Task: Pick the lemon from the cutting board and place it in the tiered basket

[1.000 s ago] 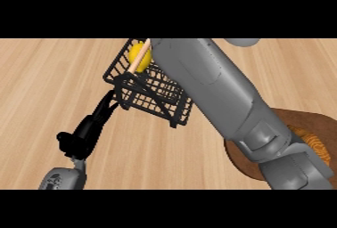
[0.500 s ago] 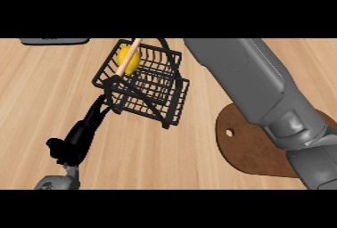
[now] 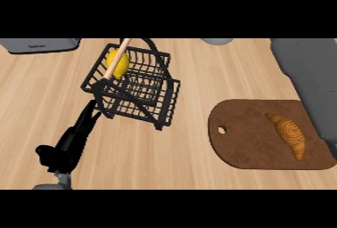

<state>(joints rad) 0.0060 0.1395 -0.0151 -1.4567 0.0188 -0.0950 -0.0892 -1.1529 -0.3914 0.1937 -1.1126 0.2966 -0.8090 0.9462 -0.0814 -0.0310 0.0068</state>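
The yellow lemon point(image 3: 117, 61) lies in the upper tier of the black wire tiered basket point(image 3: 150, 100), beside the basket's wooden handle point(image 3: 117, 62). The brown cutting board point(image 3: 248, 143) lies at the right with no lemon on it. My left hand point(image 3: 71, 144) is at the lower left, open, its straight fingers pointing up to the basket's lower left corner. Of my right arm only the grey forearm point(image 3: 310, 75) shows along the right edge; its hand is out of the picture.
A croissant point(image 3: 290, 135) lies on the cutting board. A grey toaster point(image 3: 39, 45) stands at the back left, and a grey rounded object point(image 3: 217, 41) sits at the back edge. Wooden counter point(image 3: 197, 75) lies between basket and board.
My right forearm has drawn back from over the basket to the right edge, uncovering the cutting board and croissant. The lemon stays in the upper tier. The left hand has hardly moved.
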